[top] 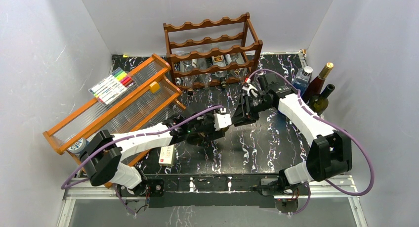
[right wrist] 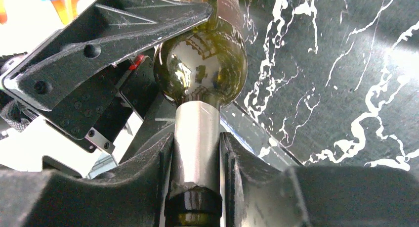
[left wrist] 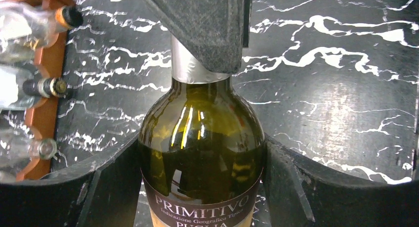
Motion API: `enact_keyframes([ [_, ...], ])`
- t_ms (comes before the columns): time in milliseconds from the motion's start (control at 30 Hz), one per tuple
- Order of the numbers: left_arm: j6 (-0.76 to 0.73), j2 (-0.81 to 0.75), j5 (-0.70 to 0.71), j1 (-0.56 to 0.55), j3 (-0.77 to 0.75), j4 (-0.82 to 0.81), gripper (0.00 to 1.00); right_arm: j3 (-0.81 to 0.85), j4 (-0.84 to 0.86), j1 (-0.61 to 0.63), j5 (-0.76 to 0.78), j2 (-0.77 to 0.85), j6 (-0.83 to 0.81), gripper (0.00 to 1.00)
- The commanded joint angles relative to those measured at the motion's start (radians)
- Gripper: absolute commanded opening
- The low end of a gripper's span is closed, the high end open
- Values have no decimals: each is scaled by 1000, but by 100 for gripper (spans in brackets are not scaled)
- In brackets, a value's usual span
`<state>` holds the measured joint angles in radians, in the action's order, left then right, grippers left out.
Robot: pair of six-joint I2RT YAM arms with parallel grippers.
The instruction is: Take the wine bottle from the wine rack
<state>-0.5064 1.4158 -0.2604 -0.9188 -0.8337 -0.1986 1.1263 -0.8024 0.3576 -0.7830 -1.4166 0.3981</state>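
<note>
Wine bottle [left wrist: 198, 113]: off the wine rack [top: 212, 44], held over the black marbled table [top: 276, 143] in front of it. I cannot tell whether it touches the surface.

Left gripper [left wrist: 200, 155]: closed around the bottle's body above the label. Right gripper [right wrist: 196, 153]: opening around the silver-foiled neck.

Room: plain pale walls [top: 59, 49] on three sides.

Surroundings: clear bottles [top: 212, 68] lie in the rack's lowest tier. An orange-framed tray [top: 74, 119] carrying markers [top: 112, 86] stands left. Three upright bottles [top: 318, 88] stand far right.
</note>
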Motion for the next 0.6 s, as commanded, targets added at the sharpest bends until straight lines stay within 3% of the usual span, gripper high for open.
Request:
enact_keyframes([
  [0,21,-68,81,1,-24,-24,15,31,149,-8,59,42,85,53],
  [100,58,-84,135,0,-21,-49,13,-33,287,-7,104,97,162,70],
  [233,100,-96,200,0,-20,-71,12,-112,438,-7,177,170,228,81],
  [400,131,-96,261,1,-28,-75,12,-175,569,22,213,195,297,82],
  [567,151,-97,258,1,-37,-68,11,-183,623,97,296,182,307,74],
])
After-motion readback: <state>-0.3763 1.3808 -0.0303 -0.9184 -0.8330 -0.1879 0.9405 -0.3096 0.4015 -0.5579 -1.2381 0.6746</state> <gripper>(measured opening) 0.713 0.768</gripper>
